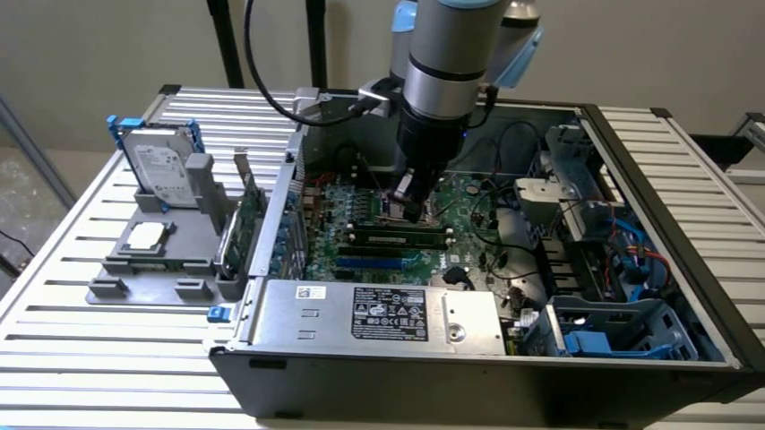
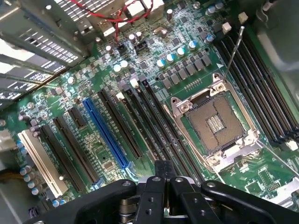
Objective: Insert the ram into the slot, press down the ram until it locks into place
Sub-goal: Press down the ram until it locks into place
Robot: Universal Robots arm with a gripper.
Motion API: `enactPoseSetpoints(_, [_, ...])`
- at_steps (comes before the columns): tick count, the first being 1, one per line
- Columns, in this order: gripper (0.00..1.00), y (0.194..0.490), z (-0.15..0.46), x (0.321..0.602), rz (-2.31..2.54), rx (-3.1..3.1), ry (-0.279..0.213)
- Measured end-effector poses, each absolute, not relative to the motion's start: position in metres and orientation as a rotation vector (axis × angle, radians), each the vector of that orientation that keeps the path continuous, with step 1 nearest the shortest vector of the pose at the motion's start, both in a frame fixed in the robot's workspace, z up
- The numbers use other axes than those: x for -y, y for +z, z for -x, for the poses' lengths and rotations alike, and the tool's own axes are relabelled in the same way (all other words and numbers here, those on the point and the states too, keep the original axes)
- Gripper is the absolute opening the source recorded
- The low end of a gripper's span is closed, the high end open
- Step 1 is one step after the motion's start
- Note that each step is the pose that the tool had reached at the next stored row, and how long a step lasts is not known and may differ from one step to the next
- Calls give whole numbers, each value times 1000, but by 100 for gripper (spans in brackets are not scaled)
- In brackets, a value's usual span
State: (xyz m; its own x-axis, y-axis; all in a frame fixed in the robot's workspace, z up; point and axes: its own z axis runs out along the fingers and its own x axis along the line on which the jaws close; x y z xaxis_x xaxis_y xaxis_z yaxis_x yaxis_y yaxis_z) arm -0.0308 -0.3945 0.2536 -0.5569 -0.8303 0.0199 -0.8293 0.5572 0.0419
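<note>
We see a gripper [image 2: 164, 179] made of black plastic that looks smooth and a bit shiny. The slot [image 2: 161, 122] is dark, matt plastic, and the long socket [image 2: 106, 133] next to it is bright blue plastic. The board [image 2: 189, 60] under them is green and glossy, with tiny shiny metal parts. The square frame [image 2: 184, 105] on it is bright bare metal. The ram [image 1: 400, 238] is a flat green stick. The computer case [image 1: 669, 170] is dull grey metal, and the table [image 1: 96, 331] is pale ribbed metal.
</note>
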Motion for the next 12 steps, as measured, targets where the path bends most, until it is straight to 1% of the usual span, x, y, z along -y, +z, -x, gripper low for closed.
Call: enactPoseSetpoints(12, [11, 254, 31, 395, -1156, 2884, -49])
